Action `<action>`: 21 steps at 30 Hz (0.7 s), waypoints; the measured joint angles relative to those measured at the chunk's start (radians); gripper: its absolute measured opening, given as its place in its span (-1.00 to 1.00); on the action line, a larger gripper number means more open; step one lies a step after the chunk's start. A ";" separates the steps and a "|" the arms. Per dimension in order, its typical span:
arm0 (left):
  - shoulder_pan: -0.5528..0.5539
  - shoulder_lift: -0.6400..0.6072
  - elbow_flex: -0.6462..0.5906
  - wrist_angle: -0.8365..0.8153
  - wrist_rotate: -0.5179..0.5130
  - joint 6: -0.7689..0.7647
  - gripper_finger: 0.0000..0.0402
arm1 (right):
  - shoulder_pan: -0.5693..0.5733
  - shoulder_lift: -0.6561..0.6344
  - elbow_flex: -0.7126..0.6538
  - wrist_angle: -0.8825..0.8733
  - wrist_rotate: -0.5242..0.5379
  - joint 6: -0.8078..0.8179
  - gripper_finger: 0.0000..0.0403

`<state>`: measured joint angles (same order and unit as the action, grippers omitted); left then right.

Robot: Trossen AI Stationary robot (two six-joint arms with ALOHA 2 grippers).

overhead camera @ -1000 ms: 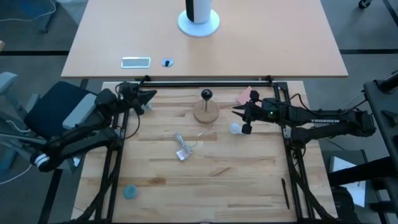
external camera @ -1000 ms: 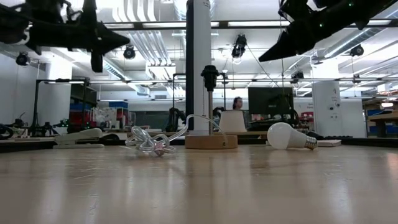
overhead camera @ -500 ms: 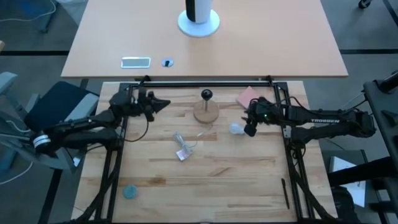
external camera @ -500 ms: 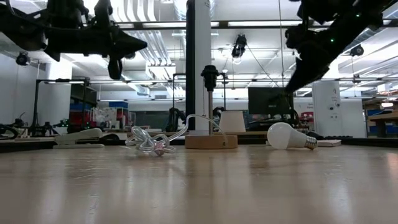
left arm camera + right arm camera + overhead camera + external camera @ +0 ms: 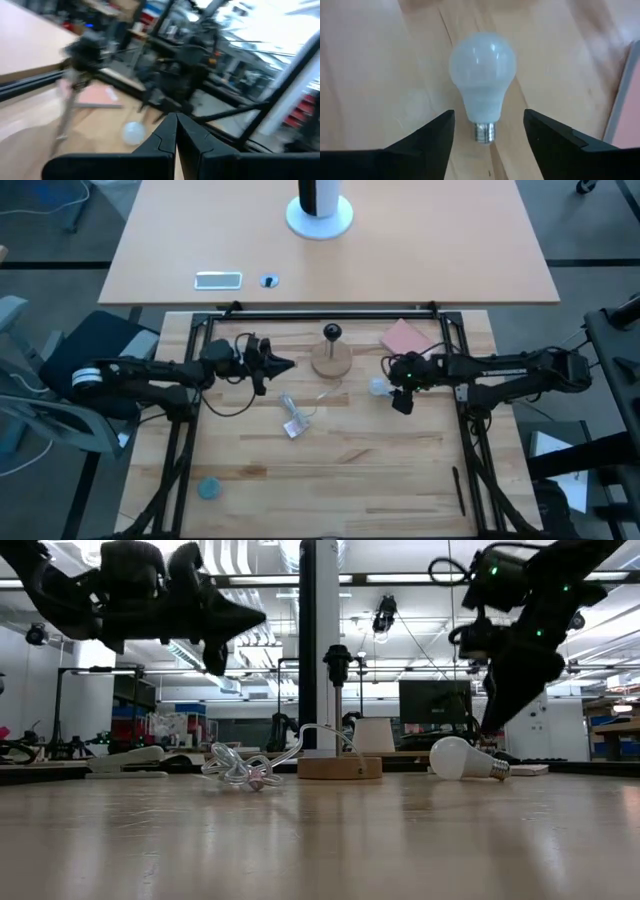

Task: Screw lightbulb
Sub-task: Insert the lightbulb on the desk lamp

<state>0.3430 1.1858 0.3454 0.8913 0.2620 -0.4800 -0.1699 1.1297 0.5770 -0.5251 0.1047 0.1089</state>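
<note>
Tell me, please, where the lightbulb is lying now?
High view: the lightbulb lies on the table right of the wooden stand, below the right pincer.

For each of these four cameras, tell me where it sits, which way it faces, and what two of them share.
High: overhead, straight down on the table; both arms show.
Low: tabletop level, facing the room; both arms enter from above.
Left wrist: on the left arm, looking past the shut left gripper toward the lamp stand.
Right wrist: on the right arm, looking down between the open right gripper.
All four share the lightbulb, lying on the table.
</note>
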 joint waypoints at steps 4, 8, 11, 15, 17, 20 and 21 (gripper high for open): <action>-0.003 0.058 0.000 0.016 -0.037 0.000 -1.00 | 0.000 0.082 0.000 0.011 0.000 -0.007 0.22; -0.016 0.120 0.000 0.101 -0.038 0.000 -1.00 | 0.000 0.140 0.000 0.044 0.000 -0.020 0.26; -0.037 0.173 0.000 0.199 -0.037 0.000 -1.00 | 0.000 0.172 0.000 0.092 0.001 -0.031 0.28; -0.058 0.242 0.000 0.296 -0.036 0.000 -1.00 | 0.000 0.220 0.004 0.123 0.001 -0.048 0.28; -0.064 0.272 0.000 0.333 -0.037 0.000 -1.00 | 0.000 0.248 0.006 0.139 0.000 -0.050 0.26; -0.068 0.309 0.000 0.377 -0.037 0.000 -1.00 | 0.000 0.290 0.010 0.162 0.000 -0.049 0.21; -0.068 0.319 0.000 0.393 -0.037 0.000 -1.00 | 0.000 0.300 0.009 0.167 -0.003 -0.046 0.19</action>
<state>0.2748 1.5043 0.3454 1.2842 0.2252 -0.4798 -0.1703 1.4298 0.5861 -0.3577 0.1017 0.0627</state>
